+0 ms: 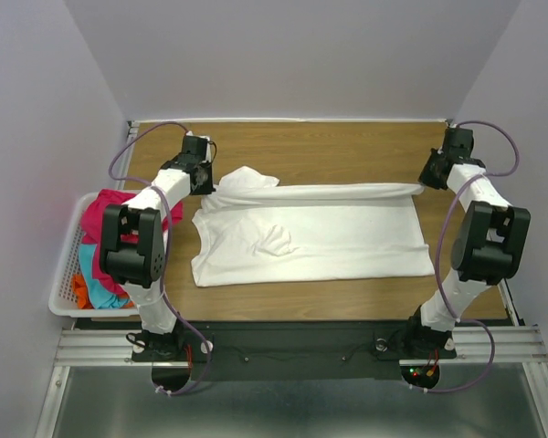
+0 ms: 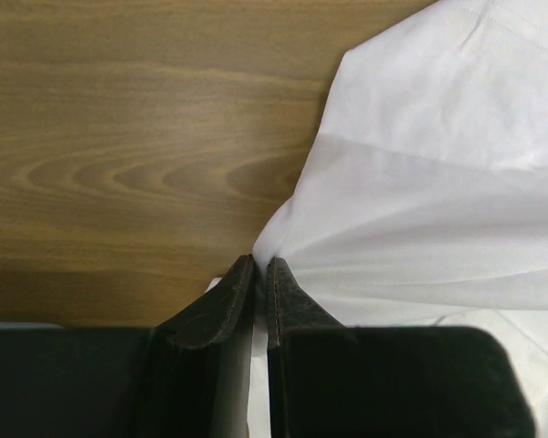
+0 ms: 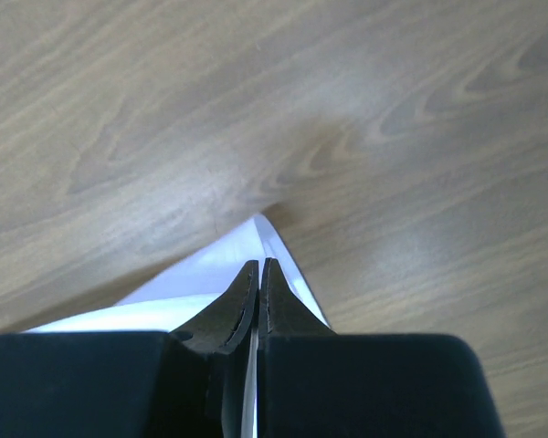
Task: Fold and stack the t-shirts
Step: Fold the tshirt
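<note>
A large white t-shirt point(image 1: 320, 242) lies spread across the wooden table, its far edge lifted and pulled taut into a long band between both grippers. My left gripper point(image 1: 204, 176) is shut on the shirt's far left edge; in the left wrist view the white cloth point(image 2: 420, 210) fans out from my pinched gripper point(image 2: 261, 260). My right gripper point(image 1: 431, 178) is shut on the far right corner; in the right wrist view a white corner point(image 3: 265, 239) pokes out past the gripper point(image 3: 259, 264). More t-shirts, magenta point(image 1: 100, 214), cyan point(image 1: 100, 294) and orange point(image 1: 77, 290), lie heaped in the basket.
A white plastic lattice basket point(image 1: 64, 274) hangs off the table's left side beside the left arm. Grey walls close in the table at the back and sides. A metal rail point(image 1: 292, 345) runs along the near edge by the arm bases.
</note>
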`<state>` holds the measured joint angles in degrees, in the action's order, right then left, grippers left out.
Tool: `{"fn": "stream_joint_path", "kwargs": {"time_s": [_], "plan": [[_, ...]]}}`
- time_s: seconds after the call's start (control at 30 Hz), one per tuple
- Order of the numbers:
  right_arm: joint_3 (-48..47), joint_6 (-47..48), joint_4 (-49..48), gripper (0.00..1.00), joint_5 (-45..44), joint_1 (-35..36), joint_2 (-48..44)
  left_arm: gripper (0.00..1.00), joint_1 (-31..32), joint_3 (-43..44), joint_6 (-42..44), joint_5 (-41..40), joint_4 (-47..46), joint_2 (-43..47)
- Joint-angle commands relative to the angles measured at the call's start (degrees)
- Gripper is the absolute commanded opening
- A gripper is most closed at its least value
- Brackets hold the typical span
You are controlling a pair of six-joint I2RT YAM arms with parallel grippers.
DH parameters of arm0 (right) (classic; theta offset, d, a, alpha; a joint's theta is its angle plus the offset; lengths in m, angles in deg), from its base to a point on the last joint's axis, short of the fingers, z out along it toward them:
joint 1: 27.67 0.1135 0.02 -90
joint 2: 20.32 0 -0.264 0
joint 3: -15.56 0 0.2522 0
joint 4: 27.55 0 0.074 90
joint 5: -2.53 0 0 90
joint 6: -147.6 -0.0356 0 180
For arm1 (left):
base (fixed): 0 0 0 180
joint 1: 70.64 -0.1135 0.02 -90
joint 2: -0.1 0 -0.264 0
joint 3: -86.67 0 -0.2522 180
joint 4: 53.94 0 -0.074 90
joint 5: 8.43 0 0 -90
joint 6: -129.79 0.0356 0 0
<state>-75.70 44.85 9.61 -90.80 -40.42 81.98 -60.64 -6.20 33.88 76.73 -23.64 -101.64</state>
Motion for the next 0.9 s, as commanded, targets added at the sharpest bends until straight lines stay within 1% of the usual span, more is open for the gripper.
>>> {"fn": "stream_joint_path", "kwargs": {"time_s": [0.0, 0.23, 0.53, 0.87], "plan": [[1.6, -3.1, -2.6, 0.01, -3.0, -1.0, -3.8, 0.0, -0.6, -1.7, -0.8, -2.5, 1.0, 4.6], [6.4, -7.6, -2.5, 0.01, -4.9, -1.0, -6.0, 0.0, -0.6, -5.0, -2.6, -2.3, 2.3, 7.0], [10.6, -10.9, -2.5, 0.01, -9.2, -1.3, -5.2, 0.0, -0.5, -9.8, -4.1, -2.5, 1.3, 7.2], [13.4, -12.8, -2.5, 0.0, -10.3, -2.0, -3.9, 0.0, -0.6, -14.2, -6.4, -1.8, 1.4, 7.1]]}}
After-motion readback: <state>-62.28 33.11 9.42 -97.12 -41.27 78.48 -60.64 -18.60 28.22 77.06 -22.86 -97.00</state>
